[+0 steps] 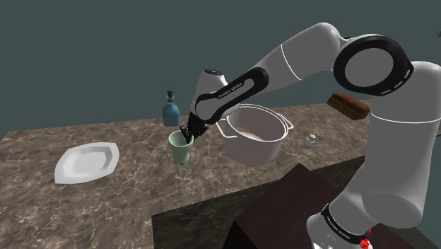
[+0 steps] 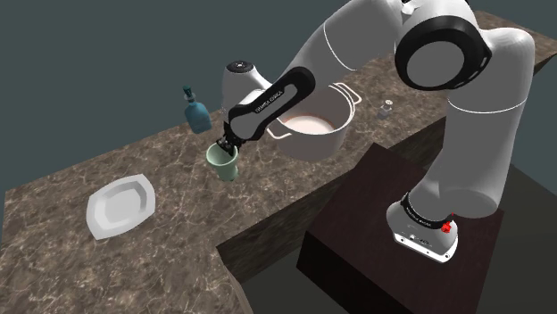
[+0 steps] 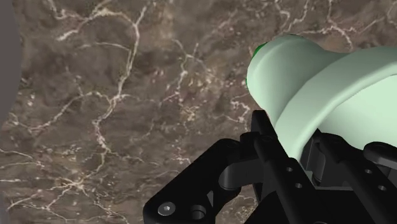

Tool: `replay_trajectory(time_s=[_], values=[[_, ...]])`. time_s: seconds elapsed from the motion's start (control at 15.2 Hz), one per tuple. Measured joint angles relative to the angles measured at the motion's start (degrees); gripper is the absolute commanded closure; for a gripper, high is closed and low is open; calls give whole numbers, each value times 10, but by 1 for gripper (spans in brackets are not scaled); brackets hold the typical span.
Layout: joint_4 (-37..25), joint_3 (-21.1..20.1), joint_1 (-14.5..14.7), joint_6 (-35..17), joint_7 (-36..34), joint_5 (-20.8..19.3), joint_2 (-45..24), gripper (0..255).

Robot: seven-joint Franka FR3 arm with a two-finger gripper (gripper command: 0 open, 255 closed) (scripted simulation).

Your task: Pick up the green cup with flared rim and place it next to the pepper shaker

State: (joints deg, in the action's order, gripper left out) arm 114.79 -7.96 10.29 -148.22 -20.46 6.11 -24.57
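In the shoulder view a brown veined stone counter (image 1: 106, 205) carries everything. The green cup (image 1: 180, 148) stands upright near the middle, its flared rim up. Around it:
- A blue bottle (image 1: 170, 109) stands at 11 o'clock, close behind it.
- A white two-handled pot (image 1: 256, 134) is at 3 o'clock, just beside it and between the cup and the small pepper shaker (image 1: 309, 141), which is farther out at 3 o'clock.
- A white plate (image 1: 86, 163) lies well apart at 9 o'clock.
- A brown block (image 1: 348, 106) sits beyond the shaker at 2 o'clock.
- The dark stand (image 1: 283, 212) fills 5 o'clock.

The black gripper (image 1: 189, 134) comes down at the cup's rim from 1 o'clock, touching its near-pot side.

In the second exterior view the cup (image 2: 222, 161) sits with the bottle (image 2: 195, 112) at 11 o'clock, the pot (image 2: 312, 125) at 2 o'clock, the shaker (image 2: 386, 109) past the pot, and the plate (image 2: 120, 207) at 8 o'clock. The gripper (image 2: 227, 145) sits at 12 o'clock on the rim. I cannot tell whether the cup's base touches the counter (image 2: 54, 268).

In the wrist view the pale green cup (image 3: 318, 89) flares toward the camera over the veined counter (image 3: 127, 95). The gripper (image 3: 292, 137) is clenched on the cup's wall, with one of the fingers (image 3: 273, 153) against the outside and the other on the inner side.
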Motion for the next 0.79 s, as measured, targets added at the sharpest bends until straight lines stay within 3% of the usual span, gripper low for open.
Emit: replay_trajectory(time_s=[0.79], values=[[-16,-1,-2,75,-8,1,61,255]])
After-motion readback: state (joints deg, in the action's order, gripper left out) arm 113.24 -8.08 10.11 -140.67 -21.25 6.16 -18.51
